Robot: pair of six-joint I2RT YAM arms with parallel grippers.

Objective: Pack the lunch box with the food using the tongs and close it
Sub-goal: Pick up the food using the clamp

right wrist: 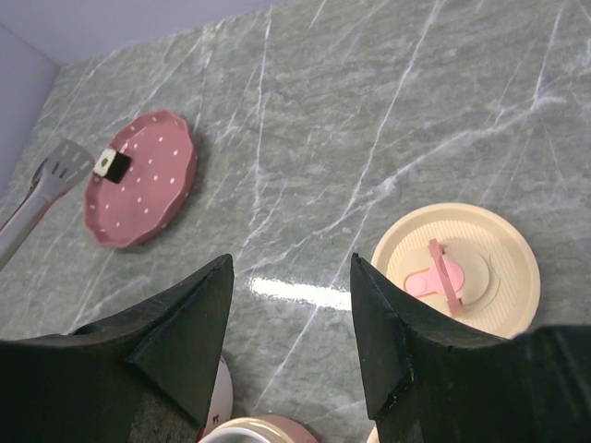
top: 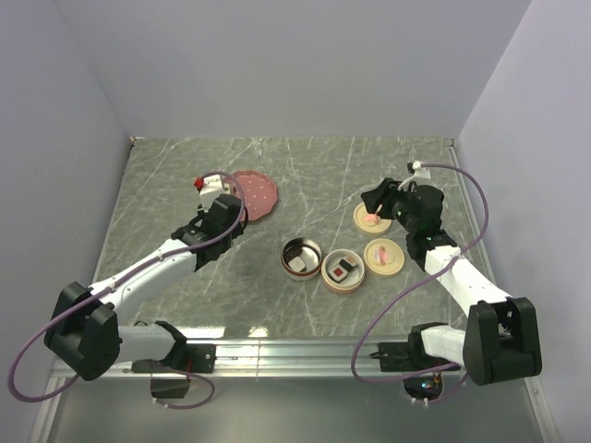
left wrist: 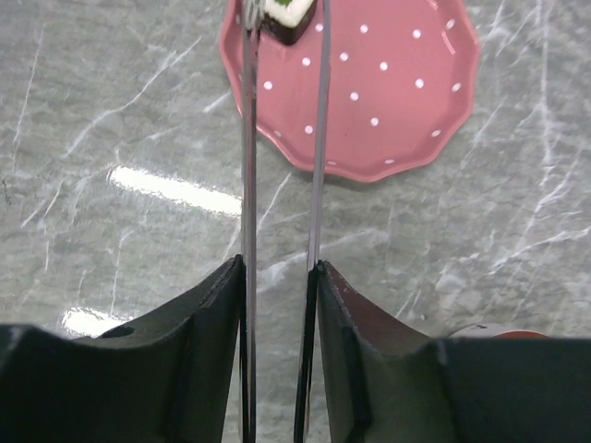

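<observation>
The silver tongs (left wrist: 247, 138) run between the pads of my left gripper (left wrist: 277, 266), which is shut on their two arms. Their tips reach the near-left rim of the pink dotted plate (left wrist: 388, 83), with one dark-sided food block (left wrist: 284, 11) between them; whether they pinch it is unclear. The right wrist view shows that block (right wrist: 113, 164) on the plate beside the tong tips (right wrist: 55, 171). Two round lunch box bowls (top: 301, 258) (top: 343, 270) each hold a food piece. My right gripper (right wrist: 291, 263) is open above the table beside a cream lid (right wrist: 452, 272).
A second cream lid (top: 384, 256) lies right of the bowls. A small red-and-white cable mount sits on top of my left gripper. Pale lavender walls close the table at the back and both sides.
</observation>
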